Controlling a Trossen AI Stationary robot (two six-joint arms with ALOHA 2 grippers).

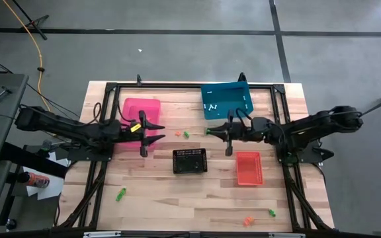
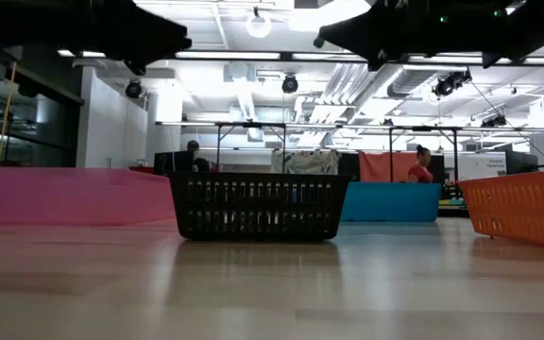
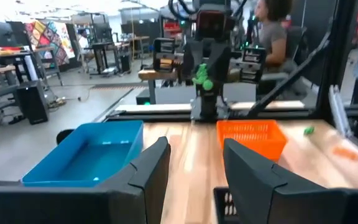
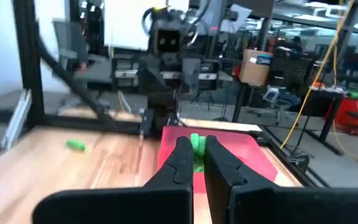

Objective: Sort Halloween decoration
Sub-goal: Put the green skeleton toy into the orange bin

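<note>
A green trinket [image 4: 197,144] sits clenched in the right gripper [image 1: 210,131], raised above the table beside the blue bin [image 1: 227,100]. The black basket [image 1: 190,160] lies below-left, probably clear. Opposite, the left gripper [image 1: 159,131] hangs spread, empty, beside the pink bin [image 1: 142,110].

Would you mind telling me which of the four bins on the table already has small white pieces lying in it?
The blue bin at the table's far edge, just beyond the right gripper: white trinkets dot its floor. No white pieces show in the pink, black or red bins.
</note>
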